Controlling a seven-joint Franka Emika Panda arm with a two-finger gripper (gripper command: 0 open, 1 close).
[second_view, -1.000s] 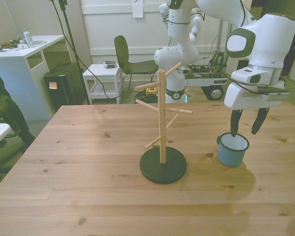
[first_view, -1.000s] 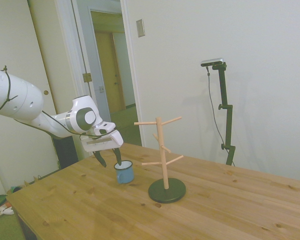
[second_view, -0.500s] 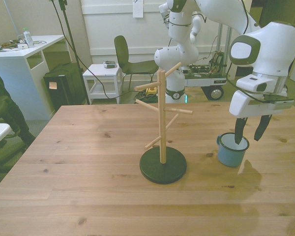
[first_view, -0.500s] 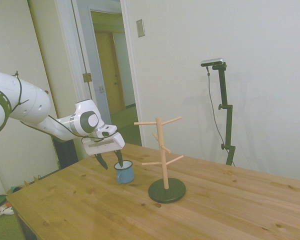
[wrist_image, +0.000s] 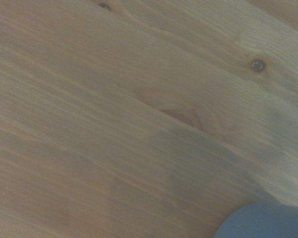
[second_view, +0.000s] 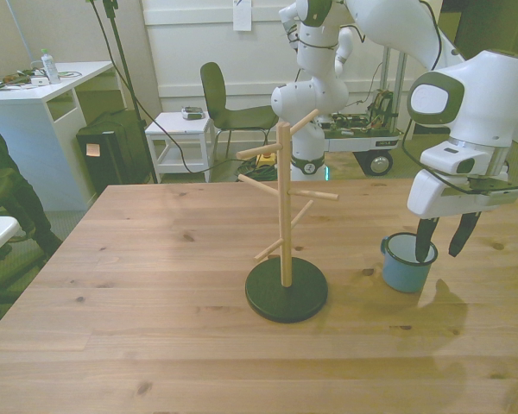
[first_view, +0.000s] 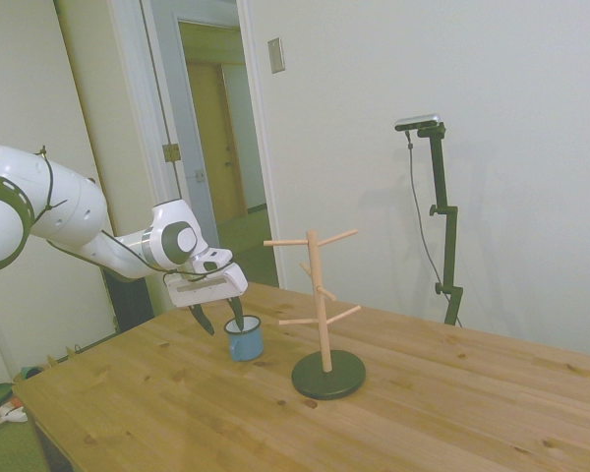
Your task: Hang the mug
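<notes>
Dark fingers: two slim fingers of the gripper (second_view: 441, 254) are spread apart and point down; one is dipped inside the mug's mouth, the other is hung outside its wall, so the rim is straddled; no squeeze on the wall can be made out.
Gripper from the side: the gripper (first_view: 220, 322) is seen tilted, the inner finger being sunk into the mug, the outer one held clear above the table.
Mug: the mug (second_view: 407, 263) is stood upright on the table, blue outside, white inside, with a dark rim; it is placed toward the front view's right, apart from the peg stand; in the side view the mug (first_view: 243, 339) is shown with its small handle turned to the left; in the wrist view only a blurred blue edge of the mug (wrist_image: 260, 220) is caught.
Peg stand: the wooden peg stand (second_view: 285, 216) is set on a dark round base near the table's middle; all its angled pegs are bare; it is far taller than the mug.
Table: the wooden table (second_view: 155, 293) is of knotted pine planks.
Arm: the white arm (first_view: 69, 211) is reached in low over the table's edge.
</notes>
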